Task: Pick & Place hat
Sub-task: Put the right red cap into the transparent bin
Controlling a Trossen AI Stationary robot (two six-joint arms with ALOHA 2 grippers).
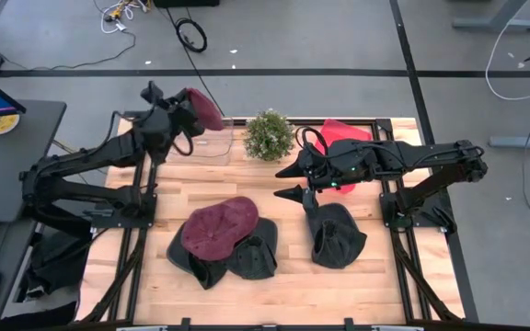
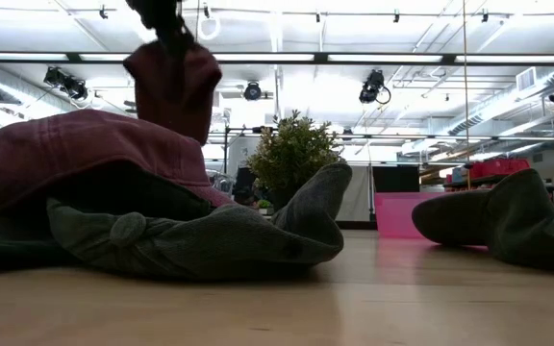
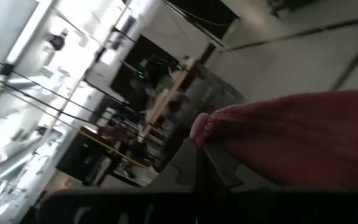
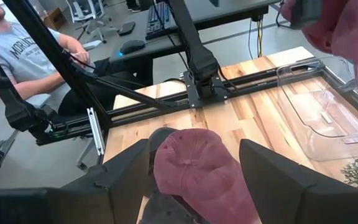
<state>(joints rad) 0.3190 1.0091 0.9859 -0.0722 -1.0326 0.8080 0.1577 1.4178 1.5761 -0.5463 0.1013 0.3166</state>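
we see the left gripper (image 1: 194, 110) at 11 o'clock, fingers grasping a maroon hat (image 1: 205, 108) over the clear bin (image 1: 212, 147); right gripper (image 1: 288, 182) fingers spread apart.

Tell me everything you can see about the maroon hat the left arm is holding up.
The maroon hat is soft, knitted-looking cloth, bunched and drooping. It hangs in the left gripper, lifted well clear of the table, at the far left corner above the clear plastic bin. In the low view it dangles above the pile of hats. Nothing but the fingers touches it. A second maroon cap lies on the dark hats below.
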